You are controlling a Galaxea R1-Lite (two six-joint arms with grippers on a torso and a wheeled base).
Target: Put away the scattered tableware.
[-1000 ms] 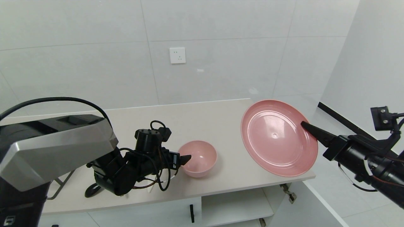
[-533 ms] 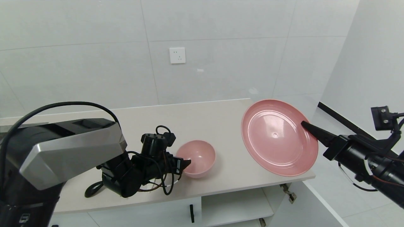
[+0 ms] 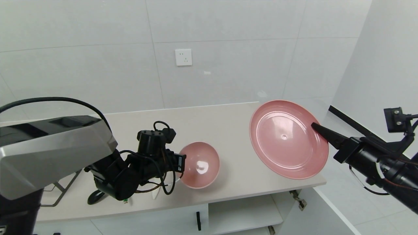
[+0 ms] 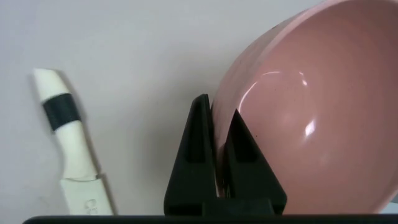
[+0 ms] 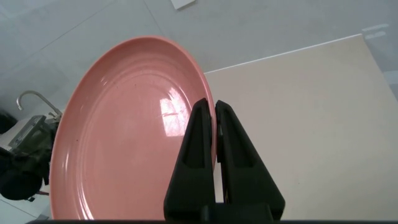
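A second ago the pink bowl [image 3: 199,164] sits upright on the bench [image 3: 212,124]. Now it is tipped steeply, its hollow turned toward the head camera. My left end effector [image 3: 181,164] is pinching the bowl's rim, one finger inside and one outside. I cannot tell whether the bowl's lower edge touches the bench. My left arm has swung in toward the bowl and back a little over that second.

The pink plate [image 3: 287,140] sits slightly higher than before and is tilted up on edge over the right end of the bench. My right end effector [image 3: 318,129] is pressed onto the plate's rim, in the same grip as earlier.

A white handle with a black band [image 4: 65,149] lies flat on the bench beside the bowl. It carries a faint mark near one end, too small to read.
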